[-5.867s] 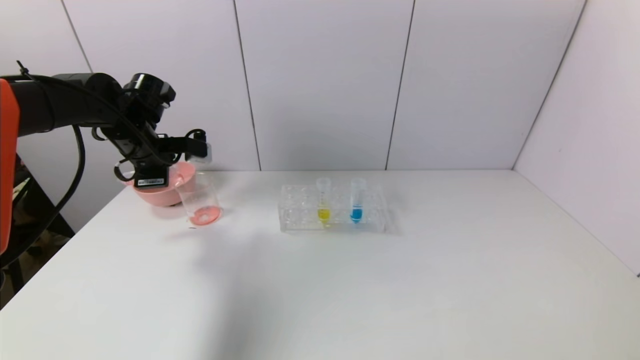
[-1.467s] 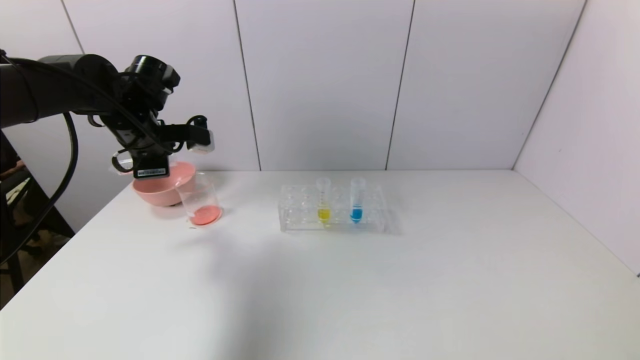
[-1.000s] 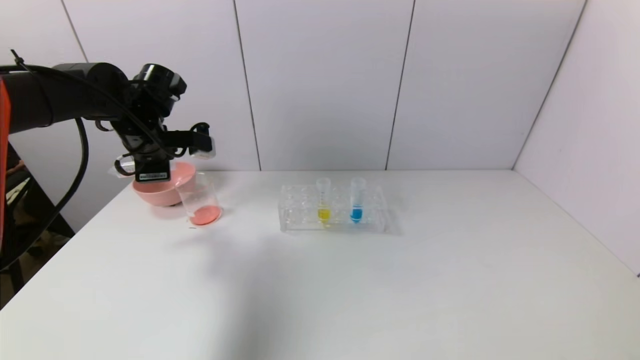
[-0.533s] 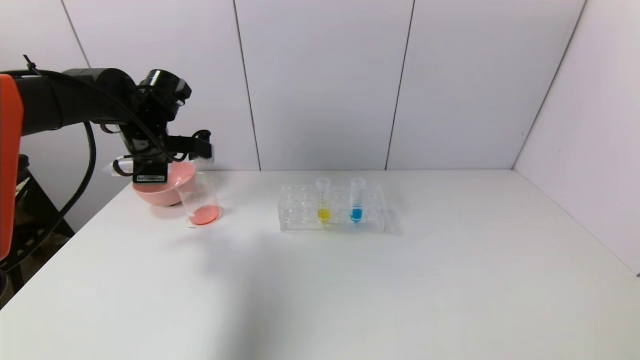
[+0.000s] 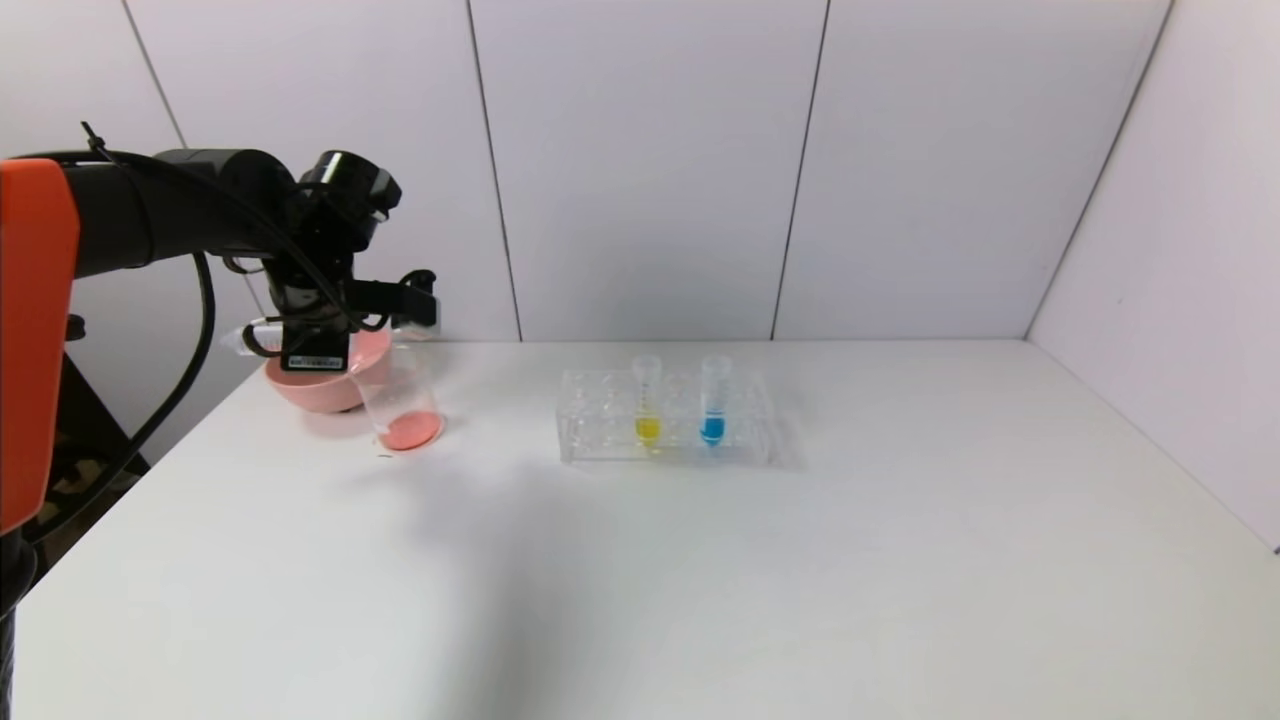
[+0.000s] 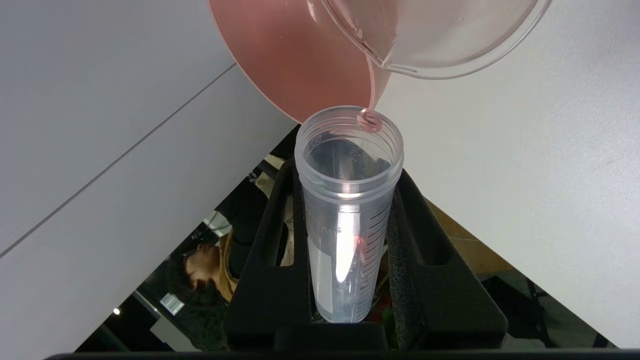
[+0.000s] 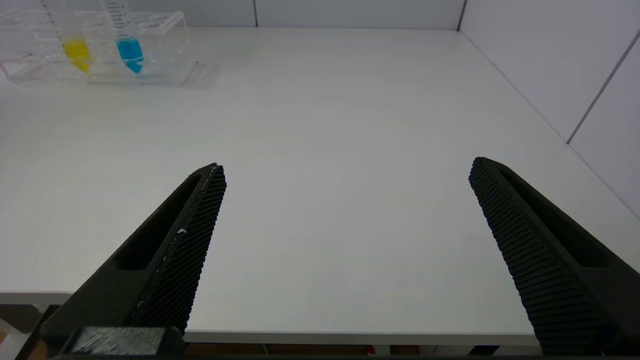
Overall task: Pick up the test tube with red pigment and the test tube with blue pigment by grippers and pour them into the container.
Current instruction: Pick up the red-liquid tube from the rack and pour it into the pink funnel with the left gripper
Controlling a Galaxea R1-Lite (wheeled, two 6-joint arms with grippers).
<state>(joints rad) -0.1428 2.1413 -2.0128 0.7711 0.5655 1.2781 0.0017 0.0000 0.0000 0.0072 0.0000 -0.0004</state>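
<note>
My left gripper is shut on the test tube with red pigment and holds it roughly level, with its mouth at the lip of the container. The tube looks almost empty, with only a red drop on its rim and a red trace inside. The container is a clear beaker with red liquid at its bottom, and its rim shows in the left wrist view. The test tube with blue pigment stands upright in the rack and also shows in the right wrist view. My right gripper is open and empty over the table's near edge.
A pink bowl sits just behind the beaker at the table's far left. A clear tube rack in the middle also holds a yellow-liquid tube. White walls stand behind and to the right.
My left arm has turned a little over the beaker with the tube still in its grip. The rack and its tubes have not moved.
</note>
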